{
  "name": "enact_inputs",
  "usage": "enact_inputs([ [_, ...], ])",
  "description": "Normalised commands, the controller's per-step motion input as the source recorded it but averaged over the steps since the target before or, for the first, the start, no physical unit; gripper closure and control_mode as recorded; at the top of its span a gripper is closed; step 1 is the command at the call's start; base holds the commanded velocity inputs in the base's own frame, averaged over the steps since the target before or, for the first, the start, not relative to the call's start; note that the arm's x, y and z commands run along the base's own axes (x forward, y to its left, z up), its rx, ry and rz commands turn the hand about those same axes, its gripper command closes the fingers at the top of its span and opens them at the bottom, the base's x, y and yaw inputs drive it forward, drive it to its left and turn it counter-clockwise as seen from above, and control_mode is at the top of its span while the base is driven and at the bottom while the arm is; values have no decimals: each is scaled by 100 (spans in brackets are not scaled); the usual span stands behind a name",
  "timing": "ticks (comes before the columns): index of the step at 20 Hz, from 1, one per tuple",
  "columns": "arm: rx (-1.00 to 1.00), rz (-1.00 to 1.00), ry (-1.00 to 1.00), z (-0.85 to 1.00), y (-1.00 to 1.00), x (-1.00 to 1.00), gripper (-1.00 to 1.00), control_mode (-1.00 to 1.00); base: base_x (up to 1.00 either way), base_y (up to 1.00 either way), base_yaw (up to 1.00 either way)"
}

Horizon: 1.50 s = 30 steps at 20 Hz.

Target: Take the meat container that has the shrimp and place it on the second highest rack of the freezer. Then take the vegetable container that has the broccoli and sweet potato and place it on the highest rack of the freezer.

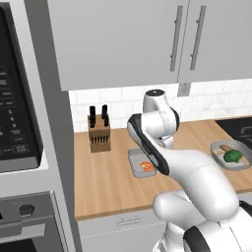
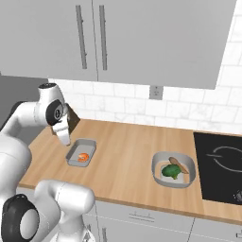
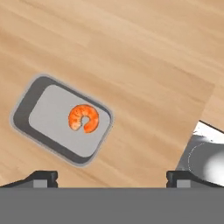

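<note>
Grey metal, the meat container (image 1: 141, 166) sits on the wooden counter (image 1: 103, 182) by the knife block (image 1: 99, 134), shrimp (image 1: 146, 167) inside. From the right, the gripper (image 2: 64, 137) hovers just beside it. Hand view: fingertips (image 3: 41, 177) spread wide, holding nothing; pickup not yet begun, so next descend over one wall

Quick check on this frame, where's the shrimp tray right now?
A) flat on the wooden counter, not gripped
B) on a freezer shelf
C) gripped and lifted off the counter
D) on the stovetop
A: the meat container lies flat on the wooden counter with the shrimp inside, while the end effector hangs above it, fingertips spread wide and touching nothing.
</note>
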Motion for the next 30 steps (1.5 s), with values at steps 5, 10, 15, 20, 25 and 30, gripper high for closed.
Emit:
enact_inputs([
  [5,1,-24,0,-43,28,9,-100,-100,0,0,0],
  [10,1,-13,-4,-51,13,19,-100,-100,0,0,0],
  [15,1,-27,-4,-42,1,6,-100,-100,0,0,0],
  [20,1,-37,0,-26,0,7,-100,-100,0,0,0],
  [25,1,-10,-6,-40,0,0,-100,-100,0,0,0],
  [30,0,-1,0,-24,0,0,-100,-100,0,0,0],
])
